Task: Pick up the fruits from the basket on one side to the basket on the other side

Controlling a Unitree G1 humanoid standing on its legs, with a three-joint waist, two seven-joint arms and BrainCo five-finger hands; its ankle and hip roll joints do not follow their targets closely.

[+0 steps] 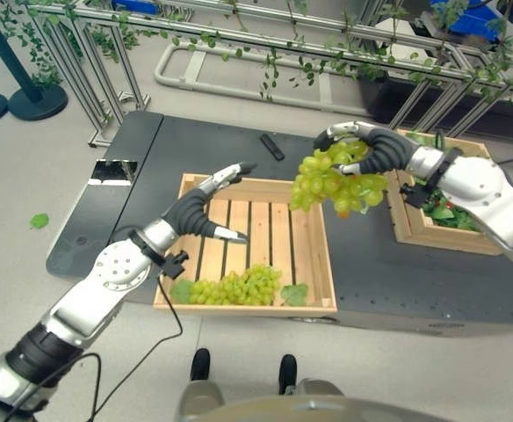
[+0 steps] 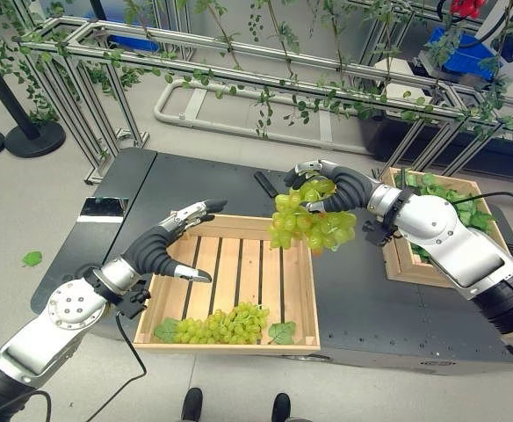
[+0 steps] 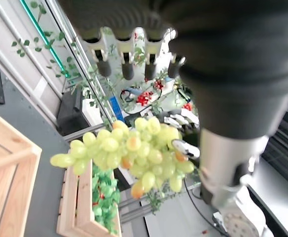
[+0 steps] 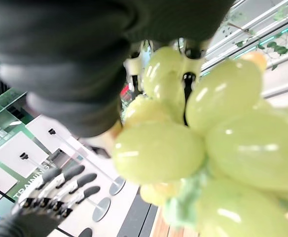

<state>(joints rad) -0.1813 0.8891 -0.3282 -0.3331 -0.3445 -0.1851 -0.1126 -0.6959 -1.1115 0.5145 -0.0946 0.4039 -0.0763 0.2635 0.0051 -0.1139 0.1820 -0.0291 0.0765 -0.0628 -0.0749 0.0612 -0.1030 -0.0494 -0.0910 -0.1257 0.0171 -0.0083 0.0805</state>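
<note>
Left eye view: we judge the task partly done. Our right hand [image 1: 362, 149], upper right of centre, has its fingers curled round a grape bunch [image 1: 335, 183] held in the air between the right basket [image 1: 432, 230] and centre basket [image 1: 309, 255], where another bunch [image 1: 234, 287] lies. Our left hand [image 1: 205, 207] hovers spread and empty over the centre basket.

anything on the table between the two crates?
No: in the left eye view, bare dark table separates the slatted crate from the leaf-filled crate; the held grape bunch hangs above it.
</note>
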